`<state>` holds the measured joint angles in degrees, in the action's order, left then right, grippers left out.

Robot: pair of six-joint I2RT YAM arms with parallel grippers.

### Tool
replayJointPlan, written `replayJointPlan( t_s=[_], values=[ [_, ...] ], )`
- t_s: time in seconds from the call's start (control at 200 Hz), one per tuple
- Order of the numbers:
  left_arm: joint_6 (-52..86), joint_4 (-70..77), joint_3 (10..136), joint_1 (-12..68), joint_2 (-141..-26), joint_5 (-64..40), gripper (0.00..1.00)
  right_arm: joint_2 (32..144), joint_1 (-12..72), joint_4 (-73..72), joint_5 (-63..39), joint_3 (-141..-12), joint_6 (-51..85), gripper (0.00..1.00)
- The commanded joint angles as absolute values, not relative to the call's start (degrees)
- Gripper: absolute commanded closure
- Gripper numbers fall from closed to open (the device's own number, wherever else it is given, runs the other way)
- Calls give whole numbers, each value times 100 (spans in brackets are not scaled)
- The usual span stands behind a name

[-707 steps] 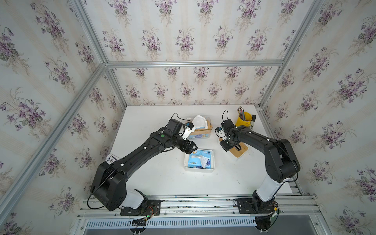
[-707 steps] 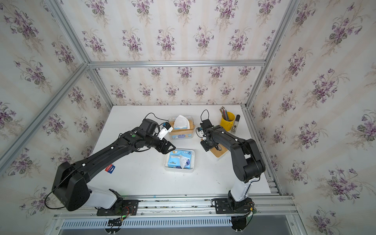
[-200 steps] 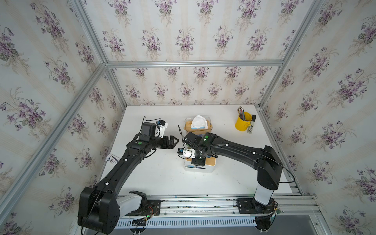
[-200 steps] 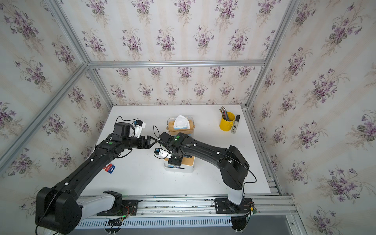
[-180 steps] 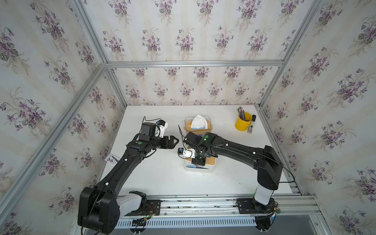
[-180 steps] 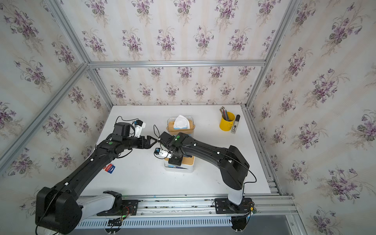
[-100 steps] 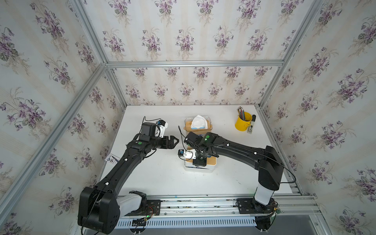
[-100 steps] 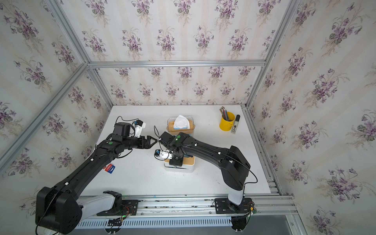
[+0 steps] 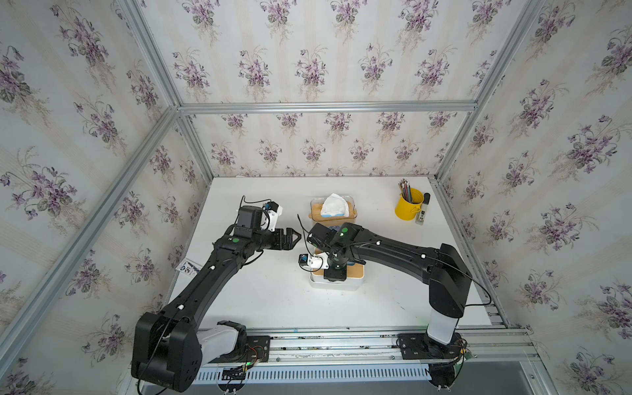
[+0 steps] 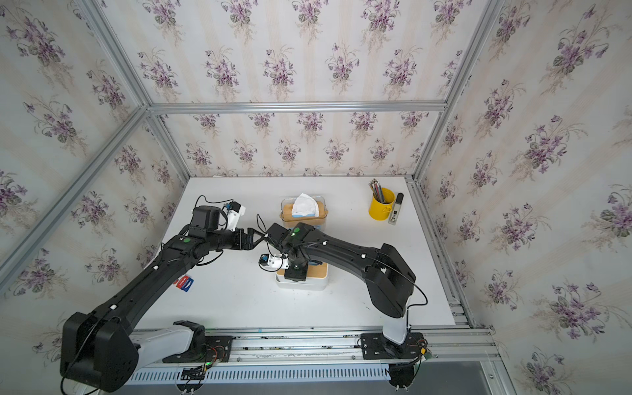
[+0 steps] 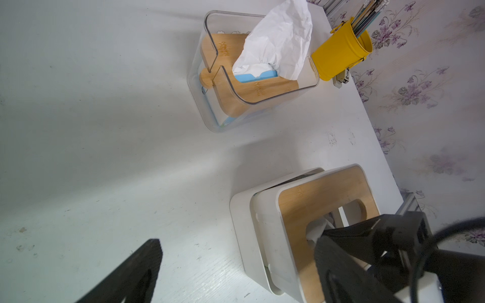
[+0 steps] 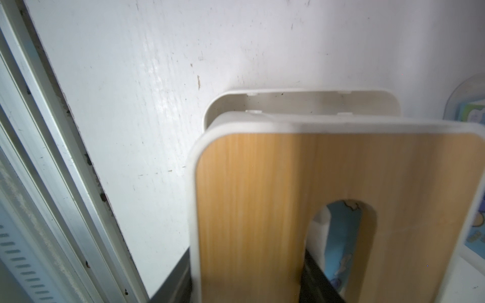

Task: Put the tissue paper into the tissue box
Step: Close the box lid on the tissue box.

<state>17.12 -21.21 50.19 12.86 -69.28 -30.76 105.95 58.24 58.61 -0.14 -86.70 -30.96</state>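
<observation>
White worktop [image 9: 273, 301] carries two tissue boxes: one clear box [image 11: 204, 112] of smooth plastic with crumpled white tissue [image 11: 278, 42] poking up and one rounded white box [image 11: 242, 225], plus one yellow metal cup [image 11: 338, 57]. A slotted bamboo lid [image 12: 262, 196] sits clamped in the right hand [image 9: 334, 275], tilted over the blue tissue paper pack [image 12: 341, 230] inside the white box. The left hand [image 9: 294, 236] gapes wide, empty.

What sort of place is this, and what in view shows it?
Probably a robot test cell dressed as a home: wallpaper on an aluminium frame, left arm and right arm mounted on a rail at a table, a pencil cup as prop.
</observation>
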Motion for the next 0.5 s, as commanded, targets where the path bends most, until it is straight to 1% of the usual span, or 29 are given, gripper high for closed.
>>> replayJointPlan(
  t_s=[0.0,0.495],
  values=[
    [1708,-1941,5021,1283,-6936,-3139,5,10661,5835,5906,-66,-8758,-3030,78],
    [1735,-1928,5010,1274,-7011,-3102,5,10745,5888,5541,-158,-8729,-3103,76]
  ],
)
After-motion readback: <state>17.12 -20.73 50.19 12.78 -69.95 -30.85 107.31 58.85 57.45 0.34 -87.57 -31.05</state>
